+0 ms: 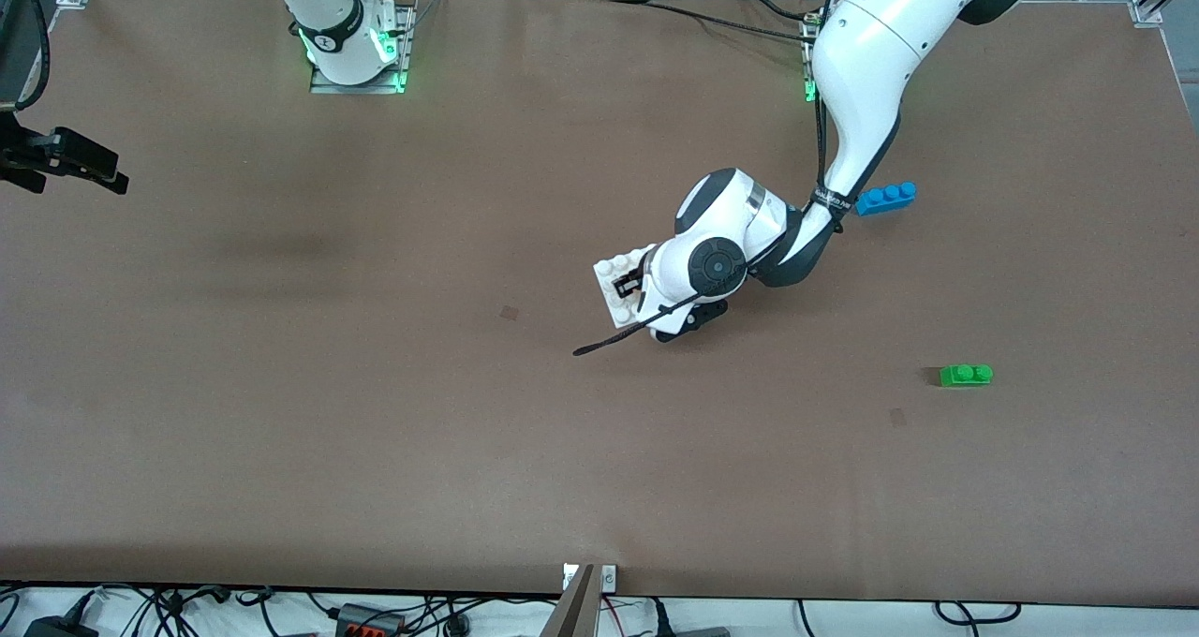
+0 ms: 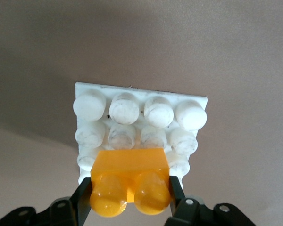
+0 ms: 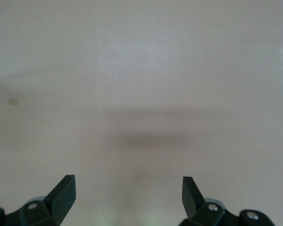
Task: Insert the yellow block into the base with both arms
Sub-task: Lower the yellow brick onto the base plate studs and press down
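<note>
Left wrist view: yellow block (image 2: 130, 181), glossy translucent orange-yellow plastic, two rounded studs, clamped between black jaws of left gripper (image 2: 130, 200). Block sits at edge row of base (image 2: 140, 96), over its studs; seating depth not discernible. Base: flat square white plastic plate, 4x4 round studs, scuffed with dark marks. Base rests on matte brown counter (image 1: 375, 412), mid-table. Right gripper (image 3: 128, 190) jaws spread wide, holding nothing, over bare counter at right arm's end; arm waits. Blue three-stud brick (image 1: 886, 198) and green two-stud brick (image 1: 966, 375) toward left arm's end, well apart.
</note>
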Robot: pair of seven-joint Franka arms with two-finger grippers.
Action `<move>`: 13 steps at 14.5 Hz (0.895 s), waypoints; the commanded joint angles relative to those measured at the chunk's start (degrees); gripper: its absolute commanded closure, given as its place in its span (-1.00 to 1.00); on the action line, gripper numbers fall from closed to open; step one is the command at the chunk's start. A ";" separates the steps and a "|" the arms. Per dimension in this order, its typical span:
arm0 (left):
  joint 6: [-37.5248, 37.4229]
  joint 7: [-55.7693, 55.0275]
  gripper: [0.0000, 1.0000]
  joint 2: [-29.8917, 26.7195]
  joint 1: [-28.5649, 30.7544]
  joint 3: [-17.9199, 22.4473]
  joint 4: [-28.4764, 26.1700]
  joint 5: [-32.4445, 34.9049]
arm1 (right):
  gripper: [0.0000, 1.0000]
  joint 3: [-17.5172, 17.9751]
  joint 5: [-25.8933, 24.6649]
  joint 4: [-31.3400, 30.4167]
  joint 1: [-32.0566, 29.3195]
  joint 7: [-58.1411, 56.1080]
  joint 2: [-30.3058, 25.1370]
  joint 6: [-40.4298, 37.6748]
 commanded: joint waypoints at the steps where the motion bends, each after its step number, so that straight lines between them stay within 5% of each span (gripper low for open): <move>1: 1.21 0.40 0.02 0.04 -0.86 0.35 -0.61 1.04 | -1.00 0.34 -0.06 1.28 -0.47 0.32 0.41 -0.84; 13: 2.53 0.40 0.00 1.36 -0.95 0.27 -1.05 4.38 | -1.00 0.34 -0.06 1.19 -0.47 0.32 0.50 -0.40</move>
